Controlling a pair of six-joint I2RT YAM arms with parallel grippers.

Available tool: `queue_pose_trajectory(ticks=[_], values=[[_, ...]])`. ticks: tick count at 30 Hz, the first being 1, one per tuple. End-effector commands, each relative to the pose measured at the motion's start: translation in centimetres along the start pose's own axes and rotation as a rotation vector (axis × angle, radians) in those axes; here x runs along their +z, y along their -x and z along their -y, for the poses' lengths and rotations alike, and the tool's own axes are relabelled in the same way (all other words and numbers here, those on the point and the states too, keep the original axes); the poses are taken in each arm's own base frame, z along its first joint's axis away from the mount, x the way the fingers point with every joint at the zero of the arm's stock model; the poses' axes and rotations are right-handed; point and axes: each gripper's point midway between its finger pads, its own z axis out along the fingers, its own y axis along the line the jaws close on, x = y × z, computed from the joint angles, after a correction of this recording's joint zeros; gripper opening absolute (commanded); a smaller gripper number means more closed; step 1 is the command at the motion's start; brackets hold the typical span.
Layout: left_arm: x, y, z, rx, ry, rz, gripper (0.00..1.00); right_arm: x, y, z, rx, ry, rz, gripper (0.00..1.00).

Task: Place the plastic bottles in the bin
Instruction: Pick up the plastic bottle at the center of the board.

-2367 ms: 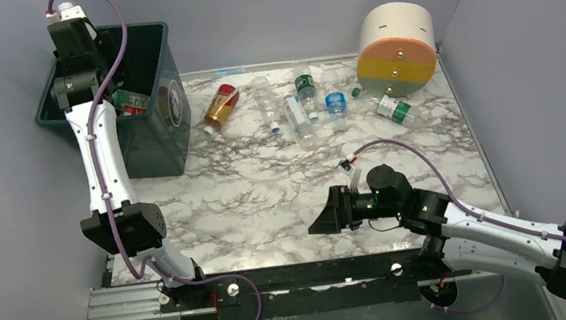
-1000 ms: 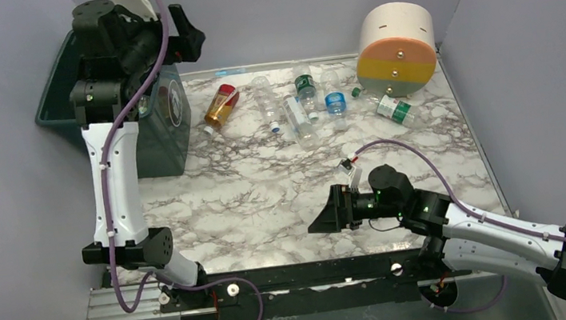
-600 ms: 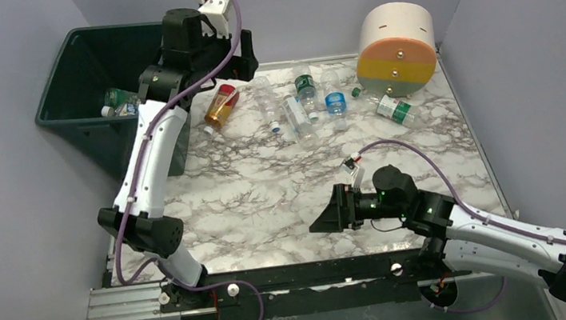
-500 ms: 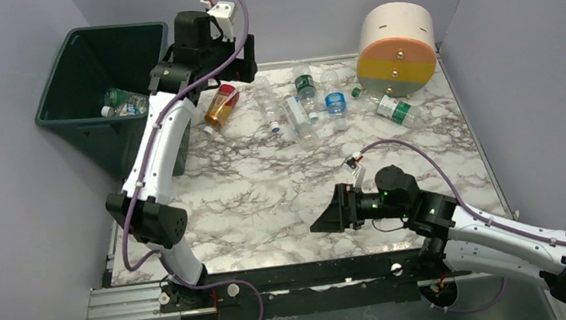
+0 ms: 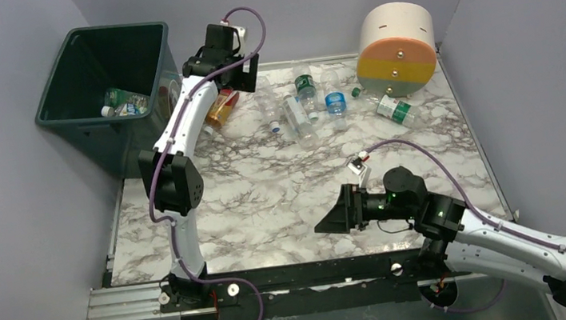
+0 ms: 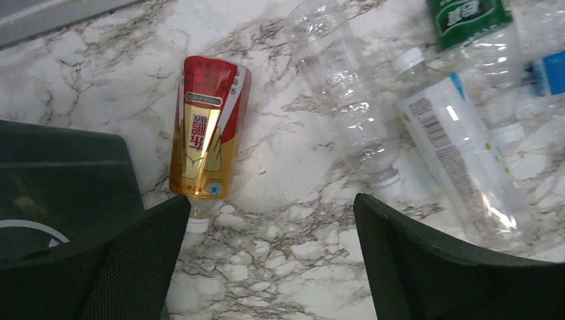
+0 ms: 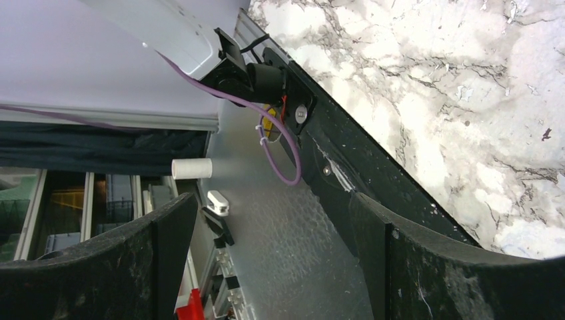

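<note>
- The left gripper [image 6: 272, 200] has its jaws spread wide and holds nothing. Between them lies bare marble, just below the cap end of a red-and-gold bottle [image 6: 206, 127].
- A couple of seconds ago this gripper was down inside the bin. The left arm has since swung right, over the bin's rim, and now reaches out low over the far left part of the table [image 5: 267, 186].
- The right gripper [image 5: 333, 217] also stands with its jaws apart and empty, lying on its side low over the near middle of the table. It has only drifted a little to the right since the earlier views. Its wrist camera looks past the fingers at the table's near edge and the black mounting rail.
- The red-and-gold bottle lies flat, cap towards the arms, just beside the bin's [image 5: 70, 120] right wall.
- To its right lie a clear unlabelled bottle [image 6: 343, 87], a clear one with a white label [image 6: 453, 153], one with a green label [image 6: 466, 17] and one with a blue label [image 6: 550, 70], all close together.
- Another green-labelled bottle [image 5: 395, 108] lies in front of the cream, orange and yellow cylinder [image 5: 396, 46].
- None of the bottles on the table has moved.
- The bin is dark green and stands at the far left corner, with several bottles [image 5: 122, 102] on its floor.
</note>
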Motion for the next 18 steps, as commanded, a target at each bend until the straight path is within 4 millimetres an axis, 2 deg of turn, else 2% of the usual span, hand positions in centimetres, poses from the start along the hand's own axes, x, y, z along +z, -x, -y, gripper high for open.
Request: queue_pose_trajectory(ticks=[1,6,18], values=[[2.9,-1.0,-3.0,-0.012,0.100,-0.035,0.99,-0.4,-0.3,0.2,-0.008,-0.007,0.001,0.88],[6.0,-2.2,-4.0,-0.028,0.099,-0.072,0.99,-0.5,-0.3,0.3,-0.013,-0.009,0.004,0.88],[10.2,-5.4,-5.2,-0.048,0.097,-0.146,0.99,-0.5,-0.9,1.0,-0.004,-0.012,-0.003,0.88]])
